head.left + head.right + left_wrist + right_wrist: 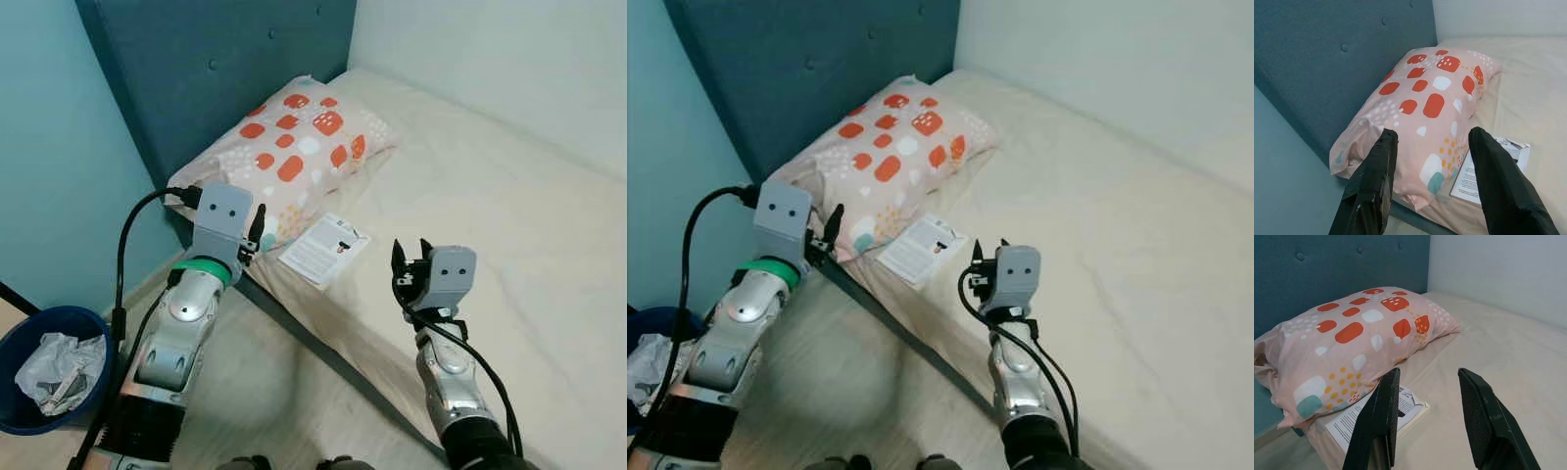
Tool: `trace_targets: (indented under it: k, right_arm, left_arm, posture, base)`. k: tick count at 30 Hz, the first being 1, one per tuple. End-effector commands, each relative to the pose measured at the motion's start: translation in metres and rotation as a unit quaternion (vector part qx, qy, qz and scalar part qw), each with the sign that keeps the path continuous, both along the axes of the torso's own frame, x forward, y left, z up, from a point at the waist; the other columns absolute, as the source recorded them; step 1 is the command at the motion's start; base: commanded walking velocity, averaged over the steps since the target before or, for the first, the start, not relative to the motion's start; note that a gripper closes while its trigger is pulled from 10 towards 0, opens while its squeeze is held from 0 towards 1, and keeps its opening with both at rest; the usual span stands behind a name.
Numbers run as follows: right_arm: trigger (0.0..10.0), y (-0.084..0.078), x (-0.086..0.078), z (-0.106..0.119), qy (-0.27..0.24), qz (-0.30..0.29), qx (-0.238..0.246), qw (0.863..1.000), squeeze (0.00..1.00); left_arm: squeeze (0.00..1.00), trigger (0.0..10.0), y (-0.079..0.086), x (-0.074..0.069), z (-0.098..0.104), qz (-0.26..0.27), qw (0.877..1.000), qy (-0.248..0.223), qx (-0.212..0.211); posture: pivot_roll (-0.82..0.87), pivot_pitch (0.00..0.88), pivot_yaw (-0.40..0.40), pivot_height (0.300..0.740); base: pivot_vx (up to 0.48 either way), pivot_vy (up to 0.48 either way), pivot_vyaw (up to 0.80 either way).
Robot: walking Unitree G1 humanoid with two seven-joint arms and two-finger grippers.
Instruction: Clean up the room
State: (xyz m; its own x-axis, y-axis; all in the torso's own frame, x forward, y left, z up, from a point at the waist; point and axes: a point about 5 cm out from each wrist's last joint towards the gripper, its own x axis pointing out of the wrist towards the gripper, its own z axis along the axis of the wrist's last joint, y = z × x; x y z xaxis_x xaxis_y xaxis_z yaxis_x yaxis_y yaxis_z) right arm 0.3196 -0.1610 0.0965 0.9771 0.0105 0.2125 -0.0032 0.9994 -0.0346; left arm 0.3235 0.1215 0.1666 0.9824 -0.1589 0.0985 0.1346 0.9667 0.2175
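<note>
A white printed leaflet (pixel 324 248) lies flat on the cream bed (pixel 509 225), next to a pink pillow (pixel 294 157) with orange and white patches. My left gripper (pixel 257 227) is raised by the pillow's near corner, open, nothing between its fingers (pixel 1376 181). Over the bed's near edge my right gripper (pixel 409 257) stands open and empty, a short way from the leaflet (pixel 1376 416), which lies beside the pillow (pixel 1347 342).
A dark blue bin (pixel 49 367) holding crumpled paper stands on the floor at the far left. A teal padded headboard (pixel 216 69) rises behind the pillow, and a dark bed rail (pixel 323 348) runs along the mattress edge. A pale wall (pixel 509 59) bounds the bed's far side.
</note>
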Motion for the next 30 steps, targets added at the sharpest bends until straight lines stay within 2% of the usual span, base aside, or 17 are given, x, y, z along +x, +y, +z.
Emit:
trace_targets:
  k: [1,4,8,20,21,30]
  right_arm:
    - [10.0,-0.001,-0.0033,-0.0057,0.011,0.0,-0.003,1.0,0.0]
    - [10.0,-0.0008,-0.003,-0.0062,0.014,0.002,-0.004,1.0,0.0]
    - [10.0,-0.0013,-0.0025,-0.0067,0.018,0.003,-0.002,1.0,0.0]
    - [10.0,-0.0018,-0.0025,-0.007,0.019,0.003,-0.002,1.0,0.0]
    - [10.0,-0.002,-0.0023,-0.0071,0.02,0.002,-0.001,1.0,0.0]
    - [10.0,-0.0018,-0.0021,-0.007,0.021,0.004,-0.001,1.0,0.0]
  left_arm:
    - [0.0,10.0,0.0009,-0.002,-0.0106,0.003,1.0,0.018,0.006]
    - [0.0,10.0,0.0014,-0.0021,-0.0119,0.005,1.0,0.021,0.004]
    - [0.0,10.0,0.0011,-0.002,-0.015,0.006,0.998,0.046,-0.042]
    - [0.0,10.0,-0.0024,-0.0018,-0.0165,0.001,0.997,0.058,-0.043]
    - [0.0,10.0,-0.0053,-0.0022,-0.015,-0.012,0.998,0.052,-0.038]
    - [0.0,10.0,-0.0062,-0.0025,-0.0119,-0.018,0.999,0.036,-0.032]
  posture:
    - [-0.07,0.045,0.083,0.74]
    - [-0.07,0.045,0.082,0.74]
    - [-0.07,0.045,0.079,0.74]
    - [-0.08,0.045,0.08,0.74]
    - [-0.08,0.044,0.08,0.74]
    - [-0.08,0.042,0.078,0.74]
  base:
    - [0.0,0.0,0.0]
    - [0.0,0.0,0.0]
    - [0.0,0.0,-0.8]
    - [0.0,0.0,-0.8]
    - [0.0,0.0,-0.8]
    - [0.0,0.0,-0.8]
